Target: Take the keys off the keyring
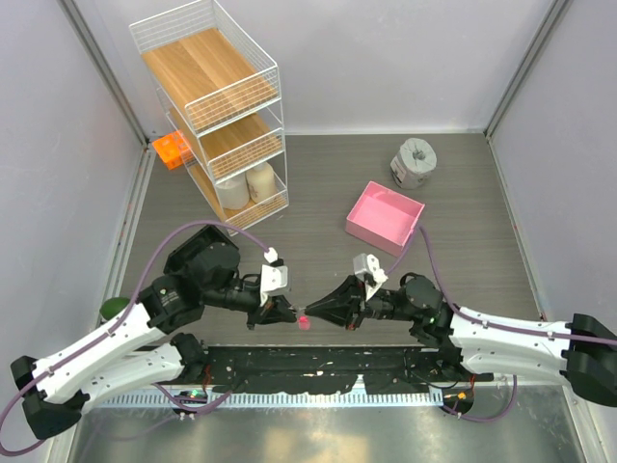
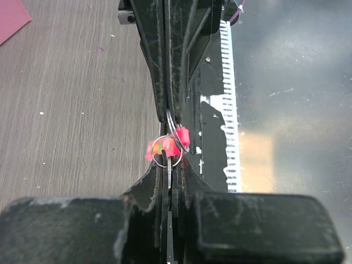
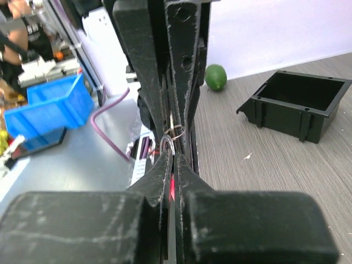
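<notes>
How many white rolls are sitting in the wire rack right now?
2. Both stand side by side on the wire rack's bottom shelf: the left roll and the right roll. More could hide behind the shelf boards.

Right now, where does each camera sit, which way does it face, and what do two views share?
Top external: above and behind the bases, looking down on the table; both arms show, left hand and right hand tip to tip.
Left wrist: on the left arm, looking along its shut fingers at the keyring and the right hand opposite.
Right wrist: on the right arm, looking past its fingers at the left hand, green ball and black tray behind.
Shared: both wrist views show the keyring pinched between both hands.
</notes>
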`<action>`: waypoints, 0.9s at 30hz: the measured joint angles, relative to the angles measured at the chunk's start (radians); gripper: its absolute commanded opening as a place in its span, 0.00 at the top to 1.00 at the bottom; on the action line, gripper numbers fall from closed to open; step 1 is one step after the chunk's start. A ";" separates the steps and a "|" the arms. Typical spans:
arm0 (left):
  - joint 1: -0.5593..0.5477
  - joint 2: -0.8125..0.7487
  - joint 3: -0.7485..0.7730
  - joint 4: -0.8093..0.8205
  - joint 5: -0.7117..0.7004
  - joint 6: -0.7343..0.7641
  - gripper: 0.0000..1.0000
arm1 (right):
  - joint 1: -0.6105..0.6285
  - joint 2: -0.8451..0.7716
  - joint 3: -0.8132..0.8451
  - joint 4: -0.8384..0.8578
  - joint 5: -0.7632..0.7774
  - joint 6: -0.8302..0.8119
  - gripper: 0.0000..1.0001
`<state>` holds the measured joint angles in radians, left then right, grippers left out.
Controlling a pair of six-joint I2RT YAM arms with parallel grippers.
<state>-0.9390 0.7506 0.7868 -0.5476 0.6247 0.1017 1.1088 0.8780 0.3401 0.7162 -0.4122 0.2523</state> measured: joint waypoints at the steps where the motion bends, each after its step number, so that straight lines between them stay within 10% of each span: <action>1: 0.000 0.000 -0.004 0.008 -0.001 -0.002 1.00 | 0.000 0.005 -0.027 0.062 0.020 0.035 0.95; 9: 0.001 0.005 -0.026 0.087 0.005 -0.026 1.00 | 0.001 0.036 -0.087 0.322 0.160 0.192 0.93; 12: 0.001 0.008 -0.034 0.118 0.005 -0.041 1.00 | 0.002 0.054 -0.090 0.361 0.188 0.216 0.50; 17: -0.002 0.013 -0.055 0.096 0.012 -0.047 1.00 | -0.011 0.036 -0.090 0.395 0.248 0.197 0.38; 27: -0.002 -0.012 -0.055 0.058 0.015 -0.041 1.00 | -0.011 -0.184 0.128 -0.207 0.121 -0.182 0.37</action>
<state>-0.9405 0.7387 0.7319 -0.4900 0.6399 0.0608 1.0977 0.6937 0.4683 0.5095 -0.2913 0.0708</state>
